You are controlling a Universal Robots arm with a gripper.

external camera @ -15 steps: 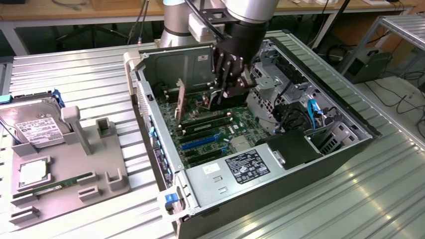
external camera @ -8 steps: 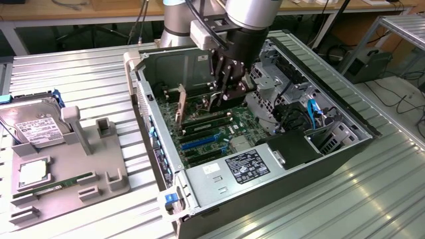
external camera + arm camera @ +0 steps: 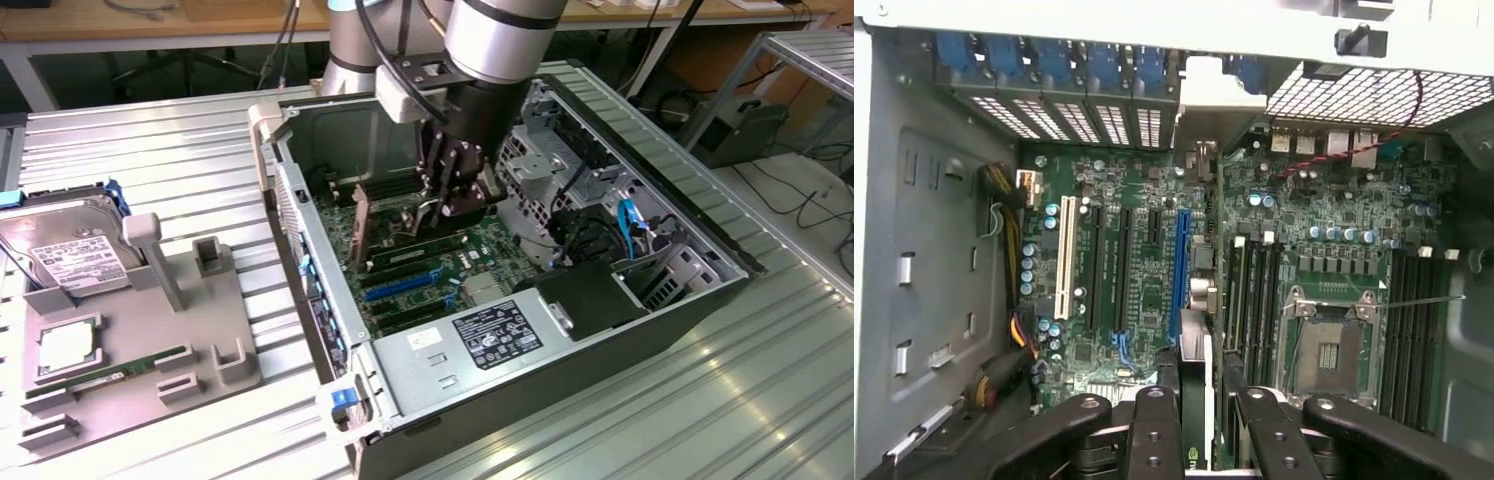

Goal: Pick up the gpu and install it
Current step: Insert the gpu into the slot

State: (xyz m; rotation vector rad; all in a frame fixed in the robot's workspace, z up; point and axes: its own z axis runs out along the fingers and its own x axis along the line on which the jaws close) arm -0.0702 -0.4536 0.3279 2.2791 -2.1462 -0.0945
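Wrist view, gripper [image 3: 1200, 415] clamped on thin dark gpu [image 3: 1195, 365], edge-on above motherboard [image 3: 1144, 290].

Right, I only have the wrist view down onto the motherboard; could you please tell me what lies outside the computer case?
Observer: A grey fixture tray sits to the exterior view's left of the computer case, with a hard drive at its far end.
Operator: Is anything else in it?
Observer: A processor and a green memory stick lie in it, nearer the camera.
Operator: And the arm holding the gpu?
Observer: It reaches in from above; the gripper is inside the case, above the motherboard.
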